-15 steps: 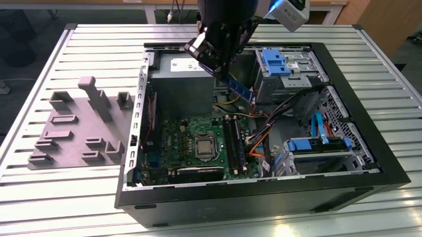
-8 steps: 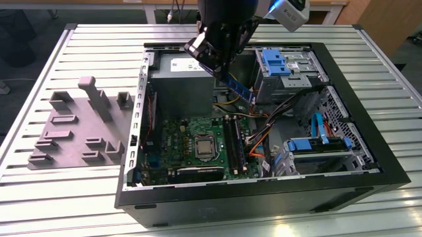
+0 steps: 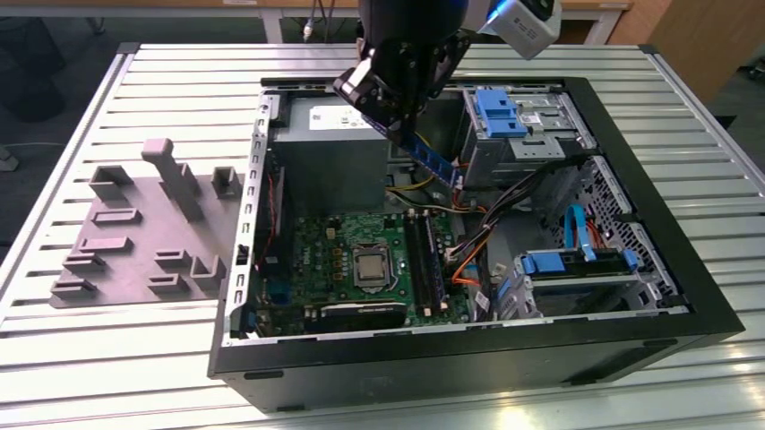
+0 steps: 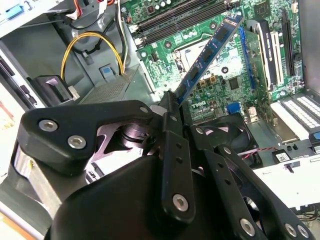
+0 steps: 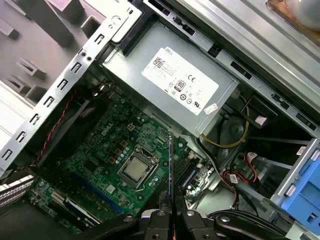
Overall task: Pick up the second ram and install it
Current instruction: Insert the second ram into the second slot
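The gripper (image 3: 390, 115) hung over the open computer case (image 3: 478, 360) with the second ram (image 3: 434, 161) clamped near its middle. Its fingers (image 4: 169, 131) were drawn in tight on the board's flat faces, with no gap visible between them and the stick. From where I stood, the stick ran out from the fingertips across the hand's own line. Its long axis lay about level, and its free ends were in the air, touching nothing.

The motherboard (image 3: 356, 240) lay beneath the hand. The long black memory slots (image 3: 421, 255) sat below and ahead of the stick's far tip, near it but clearly apart. In the second wrist view the dark blue-green board with its row of black chips (image 4: 207, 54) crossed at an angle over the green circuitry. In the first wrist view it showed as a thin edge (image 5: 170, 167) rising from between the fingers. The power supply (image 3: 325, 148) stood off to one side of the hand. As I judged it, the stick was turned at an angle to the slots' run and had not been seated.
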You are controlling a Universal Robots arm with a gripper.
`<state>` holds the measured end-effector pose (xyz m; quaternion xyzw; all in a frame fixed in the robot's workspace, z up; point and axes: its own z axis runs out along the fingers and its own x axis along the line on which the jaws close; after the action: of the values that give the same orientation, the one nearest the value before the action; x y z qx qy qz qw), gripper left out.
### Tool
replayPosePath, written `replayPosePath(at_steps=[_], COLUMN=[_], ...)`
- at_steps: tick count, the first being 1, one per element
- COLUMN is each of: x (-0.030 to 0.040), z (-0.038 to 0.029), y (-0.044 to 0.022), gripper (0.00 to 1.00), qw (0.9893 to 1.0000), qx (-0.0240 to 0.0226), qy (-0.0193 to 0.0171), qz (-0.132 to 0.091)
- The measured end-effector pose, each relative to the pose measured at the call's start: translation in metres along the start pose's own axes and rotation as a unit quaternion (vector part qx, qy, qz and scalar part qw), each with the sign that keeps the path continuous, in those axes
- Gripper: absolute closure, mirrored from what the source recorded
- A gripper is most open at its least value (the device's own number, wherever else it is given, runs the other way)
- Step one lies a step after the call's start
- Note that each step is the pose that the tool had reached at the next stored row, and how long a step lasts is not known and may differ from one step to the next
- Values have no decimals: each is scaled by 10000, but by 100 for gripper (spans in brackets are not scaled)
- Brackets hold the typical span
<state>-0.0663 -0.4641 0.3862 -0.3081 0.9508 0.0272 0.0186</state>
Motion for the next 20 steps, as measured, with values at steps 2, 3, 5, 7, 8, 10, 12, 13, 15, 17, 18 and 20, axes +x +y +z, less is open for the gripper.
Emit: replayPosePath(at_steps=[2,3,5,7,8,10,12,13,15,17,18,20], x=[0,0,0,0,0,0,0,0,0,0,0,1], z=[0,0,0,0,1,2,3,4,6,8,9,12], y=[0,0,0,0,0,0,0,0,0,0,0,0], gripper=[86,86,86,86,86,86,86,86,86,86,86,86], qw=[10000,10000,10000,10000,9999,9999,9998,9996,9992,9984,9978,9965], qx=[1,2,4,5,5,8,12,15,23,31,36,45], qy=[-1,-2,-3,-4,-5,-6,-8,-10,-16,-22,-26,-33], qz=[26,39,67,93,105,144,217,268,404,571,657,831])
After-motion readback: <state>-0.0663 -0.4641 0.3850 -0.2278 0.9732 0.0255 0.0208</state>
